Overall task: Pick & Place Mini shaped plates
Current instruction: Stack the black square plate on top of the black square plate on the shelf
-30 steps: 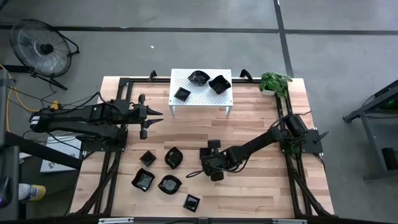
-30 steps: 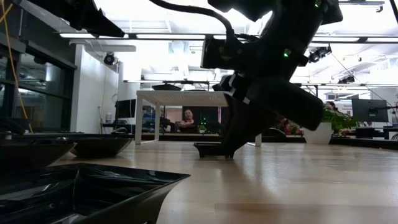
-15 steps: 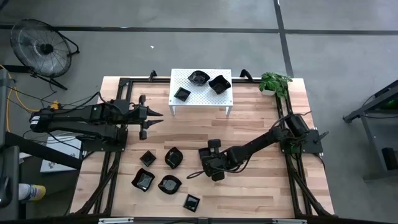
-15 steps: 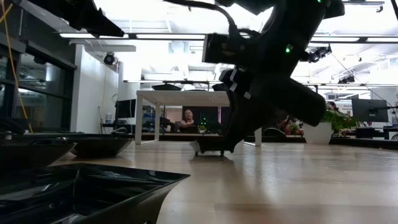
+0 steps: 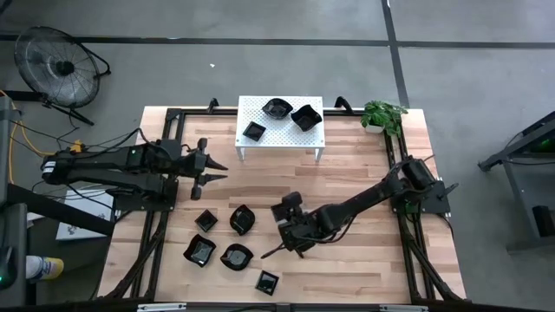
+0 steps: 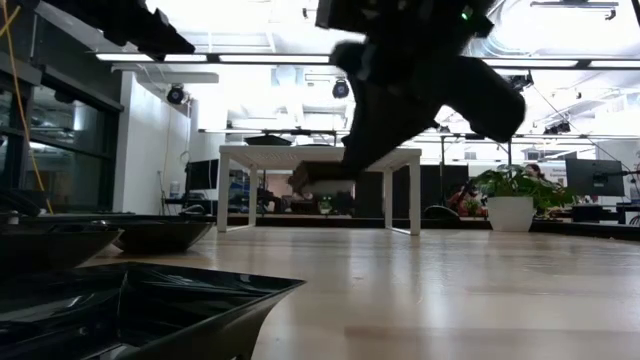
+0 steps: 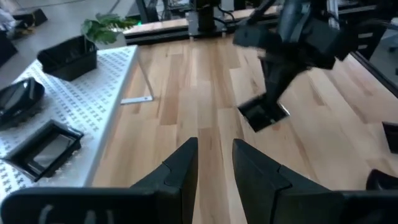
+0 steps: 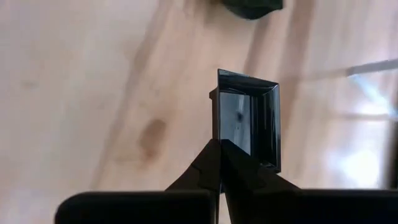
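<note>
Square mini plate (image 8: 249,118) sits pinched by its rim between my right gripper's (image 8: 220,144) closed fingers, lifted clear of the table (image 6: 480,290). I see my left gripper (image 7: 214,149) hovering nearby, fingers partly apart, gripping nothing.

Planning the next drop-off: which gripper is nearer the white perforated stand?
Left. The left gripper hovers just off the white perforated stand, toward its left front corner. The right gripper is farther toward the table's near side, holding a square plate in shut jaws.
</note>
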### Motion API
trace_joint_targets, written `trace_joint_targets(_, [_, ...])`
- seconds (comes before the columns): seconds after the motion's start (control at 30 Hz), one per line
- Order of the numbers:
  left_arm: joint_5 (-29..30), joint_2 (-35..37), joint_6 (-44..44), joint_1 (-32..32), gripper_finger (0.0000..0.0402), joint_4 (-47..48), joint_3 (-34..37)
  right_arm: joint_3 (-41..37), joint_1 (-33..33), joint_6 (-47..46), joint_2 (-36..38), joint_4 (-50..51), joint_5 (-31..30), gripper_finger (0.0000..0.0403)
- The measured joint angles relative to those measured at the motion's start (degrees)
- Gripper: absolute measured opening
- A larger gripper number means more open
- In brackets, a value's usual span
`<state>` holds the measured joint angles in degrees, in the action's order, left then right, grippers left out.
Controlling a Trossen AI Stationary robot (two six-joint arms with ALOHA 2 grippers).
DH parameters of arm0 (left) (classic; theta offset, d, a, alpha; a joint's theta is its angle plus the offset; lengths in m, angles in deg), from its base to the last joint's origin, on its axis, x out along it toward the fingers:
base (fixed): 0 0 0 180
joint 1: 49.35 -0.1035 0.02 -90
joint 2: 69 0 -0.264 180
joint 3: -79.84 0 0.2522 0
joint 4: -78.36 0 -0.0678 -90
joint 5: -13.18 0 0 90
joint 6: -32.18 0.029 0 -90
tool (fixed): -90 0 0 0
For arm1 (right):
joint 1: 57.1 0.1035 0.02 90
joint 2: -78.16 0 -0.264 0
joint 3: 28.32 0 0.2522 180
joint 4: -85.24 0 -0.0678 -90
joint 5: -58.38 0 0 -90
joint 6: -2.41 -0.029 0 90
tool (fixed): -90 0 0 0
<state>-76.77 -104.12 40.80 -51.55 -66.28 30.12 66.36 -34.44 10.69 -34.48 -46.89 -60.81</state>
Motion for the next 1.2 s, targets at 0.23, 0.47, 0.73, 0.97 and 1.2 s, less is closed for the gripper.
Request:
trace_joint_targets(0.23, [0.4, 0.0, 0.1, 0.0, 0.0097, 0.0, 0.0, 6.7, -3.8, 3.6, 0.0, 5.5, -1.5, 0.0])
trace_joint_targets(0.47, [0.5, 0.0, 0.2, 0.0, 0.0097, 1.1, 0.0, 13.3, -7.7, 9.0, 0.0, 8.4, 1.6, 0.0])
trace_joint_targets(0.73, [6.2, 1.1, 1.6, 0.0, 0.0097, 3.5, 0.0, 19.0, -13.0, 11.1, 0.0, 11.1, 2.1, 0.0])
trace_joint_targets(0.97, [9.8, 6.4, 3.7, 0.0, 0.0097, 5.3, 0.0, 23.4, -16.7, 9.2, 0.0, 12.1, 2.8, 0.0])
trace_joint_targets(1.2, [12.1, 10.4, 5.1, 0.0, 0.0097, 9.2, 0.0, 27.5, -20.2, 6.7, 0.0, 11.1, 5.6, 0.0])
